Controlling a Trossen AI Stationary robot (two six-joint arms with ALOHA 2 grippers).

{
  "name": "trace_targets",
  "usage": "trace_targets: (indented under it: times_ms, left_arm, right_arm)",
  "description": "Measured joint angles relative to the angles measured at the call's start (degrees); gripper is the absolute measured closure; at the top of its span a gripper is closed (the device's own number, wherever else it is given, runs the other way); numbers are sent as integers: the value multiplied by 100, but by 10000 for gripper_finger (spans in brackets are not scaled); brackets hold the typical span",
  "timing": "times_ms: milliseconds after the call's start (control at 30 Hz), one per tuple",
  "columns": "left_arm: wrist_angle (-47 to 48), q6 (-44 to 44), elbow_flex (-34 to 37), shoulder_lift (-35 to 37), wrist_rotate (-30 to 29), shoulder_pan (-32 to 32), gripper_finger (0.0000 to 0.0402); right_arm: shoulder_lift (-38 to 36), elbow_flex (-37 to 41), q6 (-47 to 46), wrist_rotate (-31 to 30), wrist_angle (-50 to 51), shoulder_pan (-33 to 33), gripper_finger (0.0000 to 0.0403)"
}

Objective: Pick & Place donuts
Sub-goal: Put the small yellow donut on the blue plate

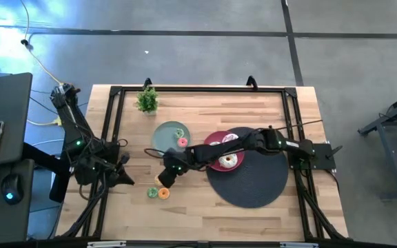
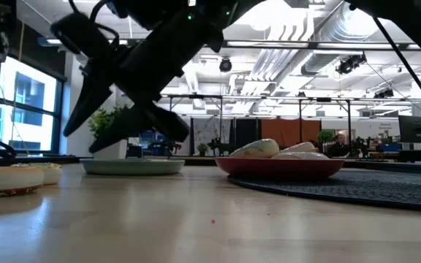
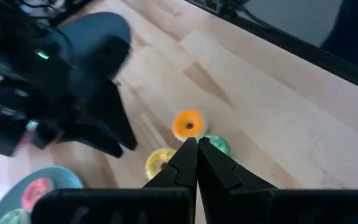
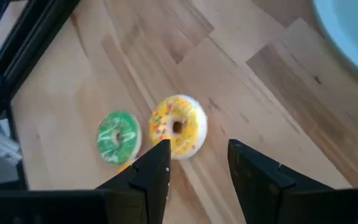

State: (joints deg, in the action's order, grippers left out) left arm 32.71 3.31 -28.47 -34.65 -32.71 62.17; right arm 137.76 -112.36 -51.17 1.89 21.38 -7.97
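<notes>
Three tiny donuts lie flat on the wood near the table's near edge: yellow, green and orange. My right gripper hangs open just above the yellow one, fingers apart and clear of the table in the low view. My left gripper is shut and empty, left of the group. A tiny pink donut and a tiny green one lie on the grey-green plate. Larger donuts sit on the pink plate.
The pink plate rests on a round dark mat at the table's right. A small potted plant stands near the far edge. A black frame runs round the tabletop. Bare wood lies near the front edge.
</notes>
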Motion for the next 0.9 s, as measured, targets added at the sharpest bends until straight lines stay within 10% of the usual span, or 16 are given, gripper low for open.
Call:
trace_targets:
  times_ms: [400, 533, 900]
  left_arm:
    - [23, -2, 0, 0, -659, 46, 401]
    - [13, 50, 0, 0, -671, 46, 401]
    - [391, 154, 2, -157, -844, -73, 400]
  right_arm:
    - [77, 0, 575, 162, -454, -50, 251]
    - [116, -31, -150, 1194, -620, -79, 251]
    - [-293, -640, 689, 131, 1057, -71, 252]
